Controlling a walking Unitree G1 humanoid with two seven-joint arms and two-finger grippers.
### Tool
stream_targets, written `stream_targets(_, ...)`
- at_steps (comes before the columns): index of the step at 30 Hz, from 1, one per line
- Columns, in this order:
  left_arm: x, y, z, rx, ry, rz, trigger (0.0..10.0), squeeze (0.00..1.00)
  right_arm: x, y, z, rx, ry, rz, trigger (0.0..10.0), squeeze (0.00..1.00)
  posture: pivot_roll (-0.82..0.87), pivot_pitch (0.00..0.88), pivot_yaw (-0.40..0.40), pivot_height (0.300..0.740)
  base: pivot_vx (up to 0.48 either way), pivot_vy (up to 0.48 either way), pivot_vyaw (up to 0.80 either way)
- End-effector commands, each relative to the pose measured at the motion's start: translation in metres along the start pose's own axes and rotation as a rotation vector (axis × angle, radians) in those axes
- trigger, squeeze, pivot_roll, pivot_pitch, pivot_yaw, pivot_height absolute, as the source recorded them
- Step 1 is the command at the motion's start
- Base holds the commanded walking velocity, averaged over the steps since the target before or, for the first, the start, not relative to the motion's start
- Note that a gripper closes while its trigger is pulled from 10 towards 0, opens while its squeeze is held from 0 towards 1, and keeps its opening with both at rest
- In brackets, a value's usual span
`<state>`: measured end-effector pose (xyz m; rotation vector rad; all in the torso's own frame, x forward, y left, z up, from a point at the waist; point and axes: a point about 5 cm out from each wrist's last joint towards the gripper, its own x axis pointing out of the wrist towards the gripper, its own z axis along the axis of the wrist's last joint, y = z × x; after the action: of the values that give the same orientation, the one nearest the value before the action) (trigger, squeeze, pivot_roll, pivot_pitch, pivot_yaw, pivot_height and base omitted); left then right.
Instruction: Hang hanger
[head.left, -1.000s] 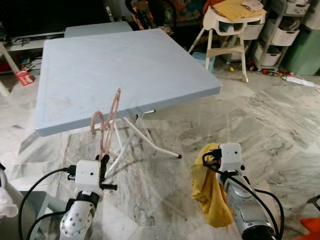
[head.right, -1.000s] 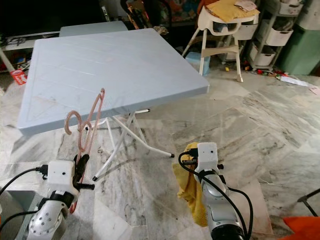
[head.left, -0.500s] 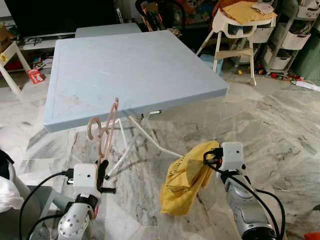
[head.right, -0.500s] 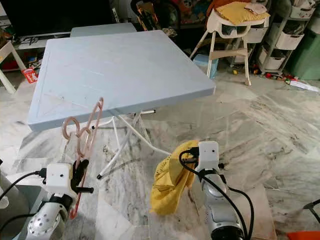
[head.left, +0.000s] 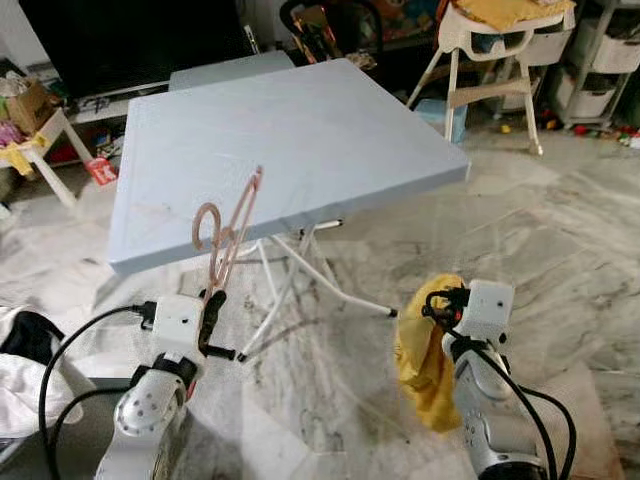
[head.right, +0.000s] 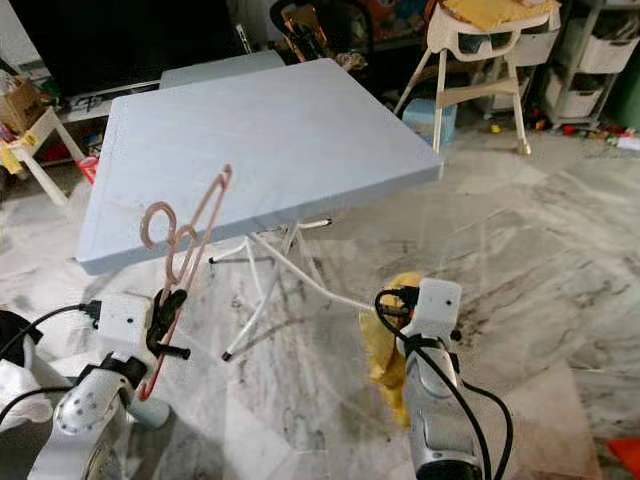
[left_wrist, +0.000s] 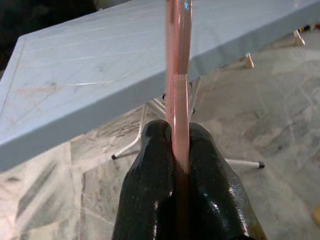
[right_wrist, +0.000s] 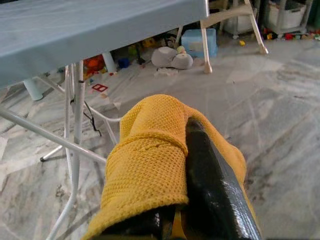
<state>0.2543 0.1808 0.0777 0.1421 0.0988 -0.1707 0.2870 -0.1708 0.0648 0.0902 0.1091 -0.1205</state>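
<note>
Left gripper (left_wrist: 175, 150) clamped on pink hanger (head.left: 232, 232). Hanger's long axis rises from the fingers, hook off to the left, just before the blue table's (head.left: 290, 140) near edge. Right gripper (right_wrist: 175, 165) grips yellow cloth (head.left: 428, 352) farther from the table; no rail seen.

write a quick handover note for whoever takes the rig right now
Left tool: shut on the pink hanger, held upright in front of the table.
Right tool: shut on a yellow cloth that droops toward the floor.
Done: hanger and cloth both picked up.
Left: no rail or hook is in sight; find one, then hang the hanger. The cloth is not on the hanger.
</note>
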Motion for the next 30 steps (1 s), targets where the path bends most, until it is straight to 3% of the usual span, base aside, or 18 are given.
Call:
stream_targets(1, 0.000, 0.005, -0.005, 0.014, 0.030, 0.000, 10.0, 0.00, 0.002, 0.005, 0.007, 0.017, -0.043, 0.003, 10.0, 0.00, -0.08, 0.000, 0.166, 0.740, 0.000, 0.000, 0.00)
stream_targets(16, -0.009, -0.010, -0.019, -0.088, 0.054, 0.060, 10.0, 0.00, 0.004, -0.003, 0.008, -0.057, -0.018, 0.057, 10.0, 0.00, -0.07, 0.000, 0.068, 0.740, 0.000, 0.000, 0.00)
stream_targets(20, -0.017, 0.000, -0.021, -0.070, 0.058, 0.044, 10.0, 0.00, 0.003, 0.015, 0.005, -0.056, -0.007, 0.103, 10.0, 0.00, -0.03, 0.000, 0.025, 0.740, 0.000, 0.000, 0.00)
stream_targets(26, -0.021, 0.019, -0.021, -0.035, 0.054, 0.116, 10.0, 0.00, 0.004, 0.039, -0.005, -0.046, 0.042, 0.191, 10.0, 0.00, 0.05, 0.000, -0.038, 0.740, 0.000, 0.000, 0.00)
stream_targets(30, -0.025, 0.015, -0.026, -0.083, 0.072, 0.173, 10.0, 0.00, 0.010, 0.039, -0.005, -0.042, 0.056, 0.211, 10.0, 0.00, 0.05, 0.000, -0.035, 0.740, 0.000, 0.000, 0.00)
